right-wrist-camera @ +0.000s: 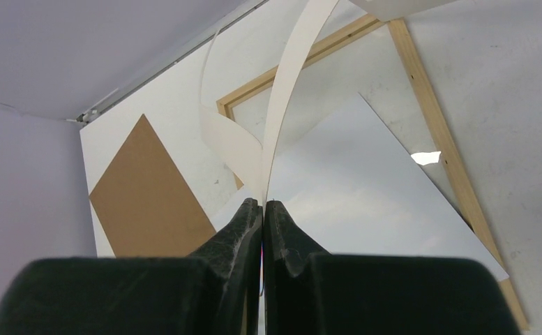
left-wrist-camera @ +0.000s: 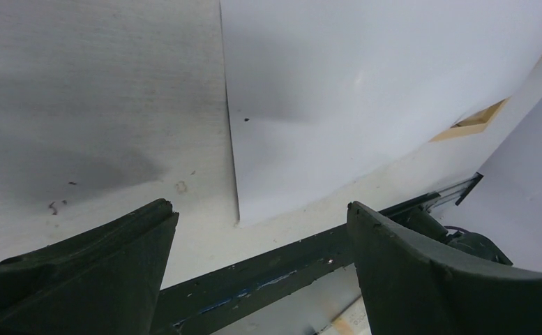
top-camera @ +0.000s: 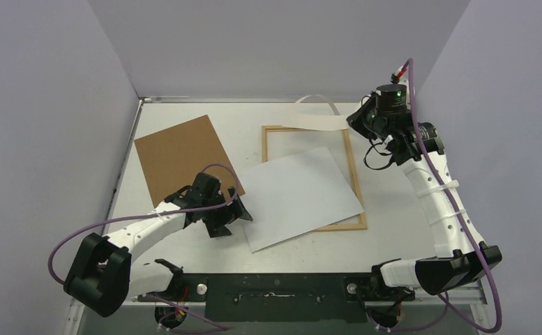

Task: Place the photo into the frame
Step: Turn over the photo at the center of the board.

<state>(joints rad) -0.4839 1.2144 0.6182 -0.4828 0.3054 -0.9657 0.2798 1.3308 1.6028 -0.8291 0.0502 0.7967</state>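
Left gripper wide, empty, by a corner of the photo — white side up, askew over the frame, right gripper pinching a curled cream strip — grip plain only wrist-side.

Top view:
- The photo overlies the frame. It hides the 7 o'clock corner and parts of the 9 and 6 o'clock strips.
- Photo's underside is unseen.
- The cream strip covers the frame's 1 o'clock corner.
- The left pincer masks most of the board's 6 o'clock edge. Contact with the photo is unclear.

Left wrist:
- Photo is cut off at 12.
- Frame shows only slivers toward 3.
- Fingers are cut off at 6.

Right wrist:
- Strip runs off at 12.
- Frame is cut off at 5.
- The right pincer hides the strip's held end and the board's near corner.
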